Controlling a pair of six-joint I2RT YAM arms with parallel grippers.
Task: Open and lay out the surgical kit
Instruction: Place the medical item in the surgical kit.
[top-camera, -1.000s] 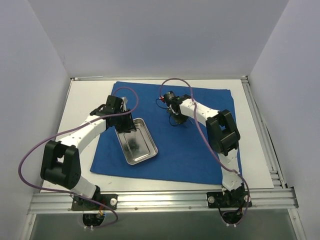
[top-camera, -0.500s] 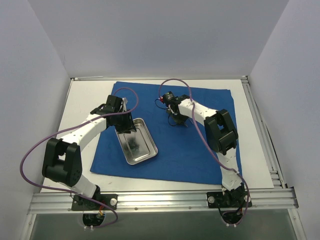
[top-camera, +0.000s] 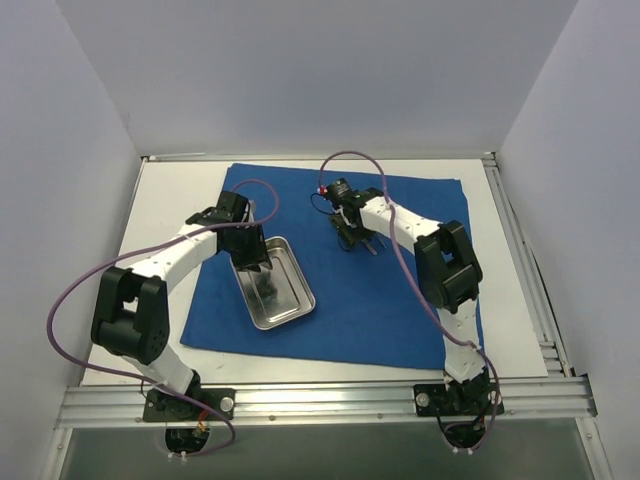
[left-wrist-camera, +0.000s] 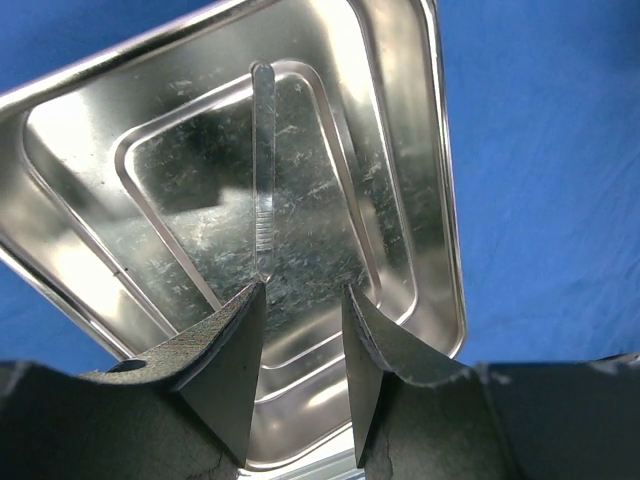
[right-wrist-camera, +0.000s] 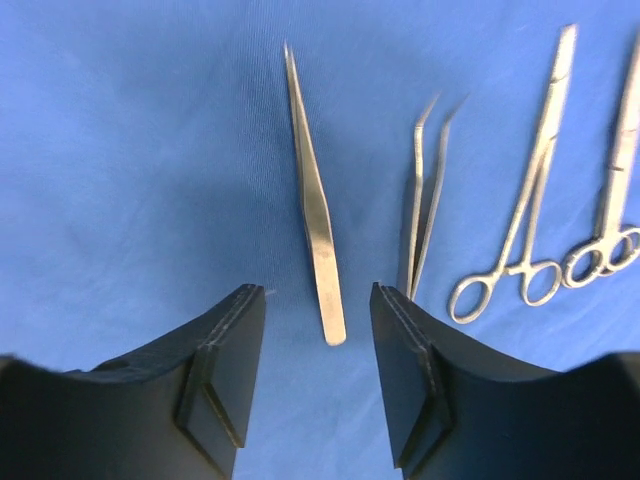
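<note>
The royal-blue cloth (top-camera: 400, 300) lies spread flat on the table. The steel tray (top-camera: 290, 305) sits on its left part. My left gripper (top-camera: 254, 263) hangs open over the tray's far end. In the left wrist view the tray (left-wrist-camera: 400, 150) holds one slim metal instrument (left-wrist-camera: 263, 170), whose near end lies by my left gripper's (left-wrist-camera: 303, 300) left fingertip. My right gripper (top-camera: 352, 241) is open just above the cloth (right-wrist-camera: 140, 150). Straight tweezers (right-wrist-camera: 315, 215) lie ahead of my right gripper (right-wrist-camera: 318, 300), with bent tweezers (right-wrist-camera: 424, 205) and two ring-handled forceps (right-wrist-camera: 520, 215) further right.
White walls enclose the table on three sides. A metal rail (top-camera: 320, 400) runs along the near edge with both arm bases on it. Purple cables loop off both arms. Bare white tabletop (top-camera: 165, 200) shows left and right of the cloth.
My left gripper has moved a little nearer along the tray and its elbow has swung right. My right gripper has shifted only slightly.
</note>
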